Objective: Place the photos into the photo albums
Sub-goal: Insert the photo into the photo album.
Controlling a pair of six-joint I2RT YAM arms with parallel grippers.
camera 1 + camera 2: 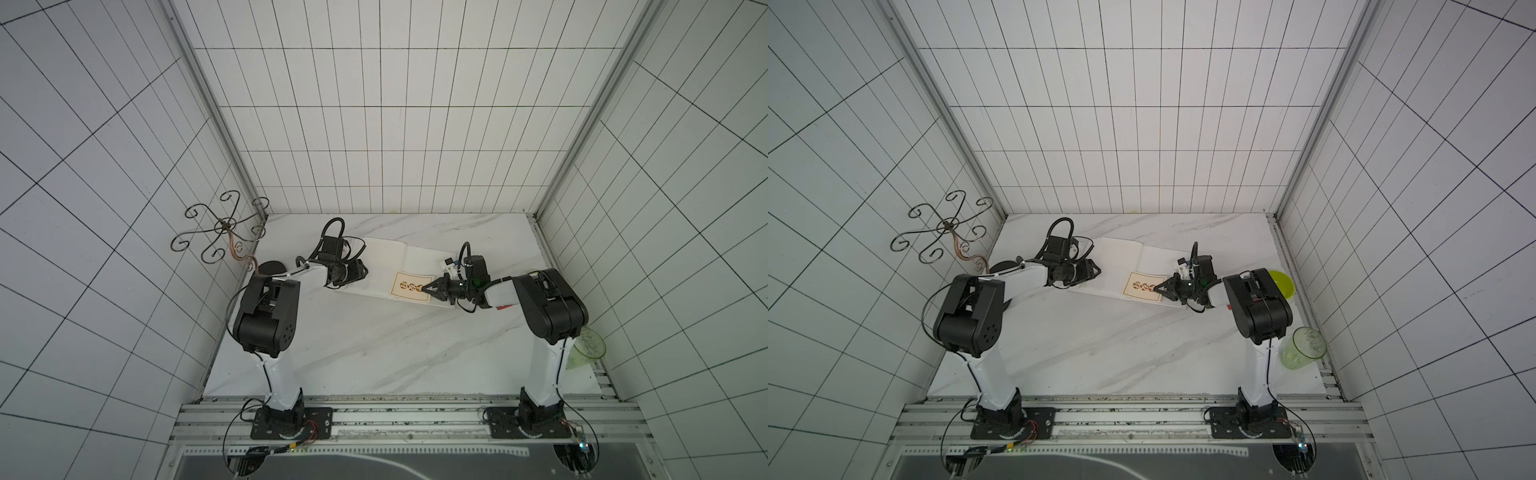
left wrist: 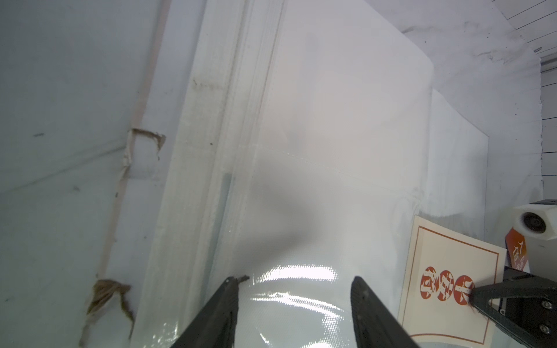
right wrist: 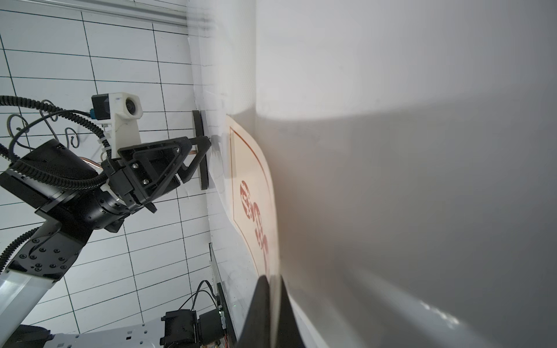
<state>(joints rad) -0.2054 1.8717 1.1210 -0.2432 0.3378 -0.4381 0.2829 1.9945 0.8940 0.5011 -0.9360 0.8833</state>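
Note:
The photo album (image 1: 382,257) (image 1: 1117,259) lies open at the back of the marble table, showing blank pages with glossy sleeves (image 2: 301,180). A cream photo (image 1: 409,286) (image 1: 1139,286) with an orange border and three orange discs rests on the right page near the spine, slightly bowed (image 3: 253,186) (image 2: 446,271). My right gripper (image 1: 424,287) (image 1: 1157,287) (image 3: 272,286) is shut on that photo's edge. My left gripper (image 1: 365,272) (image 1: 1098,272) (image 2: 297,289) is open over the left page, nothing between its fingers (image 2: 232,301). A sliver of an orange card (image 2: 517,251) shows behind the right gripper.
A scrolled metal stand (image 1: 224,226) on a black round base (image 1: 270,268) occupies the back left corner. A green cup (image 1: 1304,347) and a green bowl (image 1: 1281,282) sit along the right edge behind my right arm. Tiled walls close in three sides.

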